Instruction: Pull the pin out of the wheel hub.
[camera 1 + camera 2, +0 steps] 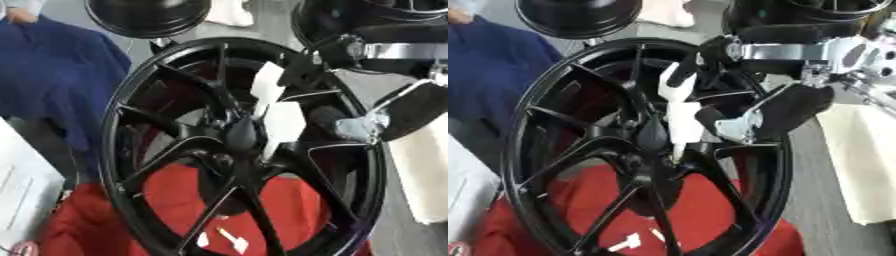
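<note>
A black spoked wheel hub lies flat on a red cloth and fills the middle of both views. Two white pins stand beside the hub's centre, their narrow ends pointing down. My right hand reaches in from the upper right, black with silver joints. Its fingers and thumb are spread apart at the pins. The pins' tips are at holes beside the hub's centre; whether they are still inside I cannot tell. My left hand does not show.
Another black wheel stands behind at the top. Blue fabric hangs at the left, with a white sheet below it. A cream-coloured block is at the right. Small white pieces lie on the red cloth behind the spokes.
</note>
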`<action>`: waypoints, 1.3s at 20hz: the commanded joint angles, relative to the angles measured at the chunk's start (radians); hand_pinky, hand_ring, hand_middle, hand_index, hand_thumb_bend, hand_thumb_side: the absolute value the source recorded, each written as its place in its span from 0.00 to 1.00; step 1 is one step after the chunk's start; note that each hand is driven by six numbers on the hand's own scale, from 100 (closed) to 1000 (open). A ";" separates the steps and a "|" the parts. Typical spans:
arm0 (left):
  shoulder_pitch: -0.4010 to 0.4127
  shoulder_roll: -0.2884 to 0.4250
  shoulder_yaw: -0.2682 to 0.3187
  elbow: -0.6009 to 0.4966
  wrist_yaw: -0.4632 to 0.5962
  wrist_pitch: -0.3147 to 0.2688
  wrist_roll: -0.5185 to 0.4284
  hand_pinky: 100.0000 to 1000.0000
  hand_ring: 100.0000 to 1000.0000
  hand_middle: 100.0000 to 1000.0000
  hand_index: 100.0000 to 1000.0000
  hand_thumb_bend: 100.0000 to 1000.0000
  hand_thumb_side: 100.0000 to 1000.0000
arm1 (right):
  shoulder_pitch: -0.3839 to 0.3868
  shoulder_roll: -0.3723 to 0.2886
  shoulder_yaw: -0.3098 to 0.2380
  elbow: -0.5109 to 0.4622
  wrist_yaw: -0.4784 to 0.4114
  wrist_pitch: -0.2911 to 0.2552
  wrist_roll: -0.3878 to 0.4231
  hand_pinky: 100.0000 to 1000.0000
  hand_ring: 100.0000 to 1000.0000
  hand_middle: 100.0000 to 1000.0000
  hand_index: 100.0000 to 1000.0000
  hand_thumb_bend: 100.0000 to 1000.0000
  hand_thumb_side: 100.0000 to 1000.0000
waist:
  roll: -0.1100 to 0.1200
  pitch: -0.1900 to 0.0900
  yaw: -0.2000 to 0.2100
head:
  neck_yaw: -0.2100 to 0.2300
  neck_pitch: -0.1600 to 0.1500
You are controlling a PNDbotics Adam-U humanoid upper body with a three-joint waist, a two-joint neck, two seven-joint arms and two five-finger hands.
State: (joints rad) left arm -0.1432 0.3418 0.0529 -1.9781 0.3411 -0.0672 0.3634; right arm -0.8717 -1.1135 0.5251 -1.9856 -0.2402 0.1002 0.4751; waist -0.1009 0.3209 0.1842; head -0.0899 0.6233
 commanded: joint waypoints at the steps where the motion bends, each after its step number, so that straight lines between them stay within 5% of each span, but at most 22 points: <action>1: -0.006 0.016 0.002 -0.022 -0.001 0.004 0.001 0.74 0.67 0.60 0.67 0.12 0.69 | -0.020 -0.024 -0.005 -0.014 0.003 0.001 -0.010 0.80 0.93 0.82 0.87 0.00 0.21 | 0.004 -0.022 -0.002 | 0.001 0.007; 26: -0.004 0.014 0.002 -0.022 -0.004 0.004 0.003 0.74 0.67 0.60 0.67 0.13 0.69 | -0.049 -0.001 0.031 -0.014 0.036 0.059 -0.009 0.74 0.83 0.76 0.84 0.00 0.25 | 0.001 -0.011 -0.001 | -0.023 0.022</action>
State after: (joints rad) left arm -0.1423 0.3417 0.0529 -1.9781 0.3409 -0.0644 0.3662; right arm -0.9063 -1.0958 0.5651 -1.9857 -0.2122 0.1550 0.4667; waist -0.1064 0.3252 0.1832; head -0.1117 0.6415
